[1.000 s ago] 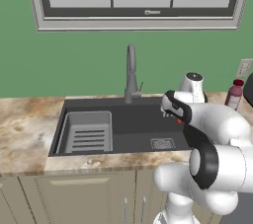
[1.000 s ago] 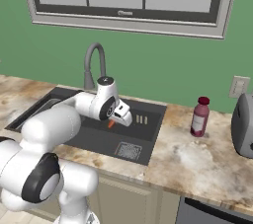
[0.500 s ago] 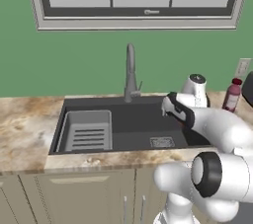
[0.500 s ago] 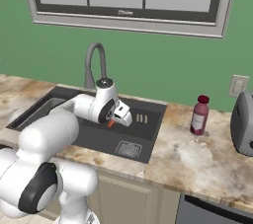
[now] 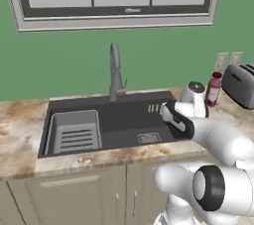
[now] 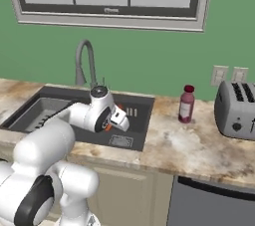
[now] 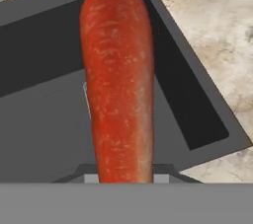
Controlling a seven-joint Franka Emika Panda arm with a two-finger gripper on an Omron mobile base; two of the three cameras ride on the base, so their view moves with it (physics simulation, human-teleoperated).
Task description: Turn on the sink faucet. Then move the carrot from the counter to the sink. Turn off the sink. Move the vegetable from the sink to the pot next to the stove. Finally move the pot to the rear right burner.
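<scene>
Gripper (image 6: 110,123) clamped on carrot (image 7: 118,80), we see it held above sink (image 7: 44,119), near its right end, well right of sink faucet (image 5: 115,73).

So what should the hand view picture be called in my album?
Big orange-red carrot carried over the dark sink, marbled counter beside it.
</scene>
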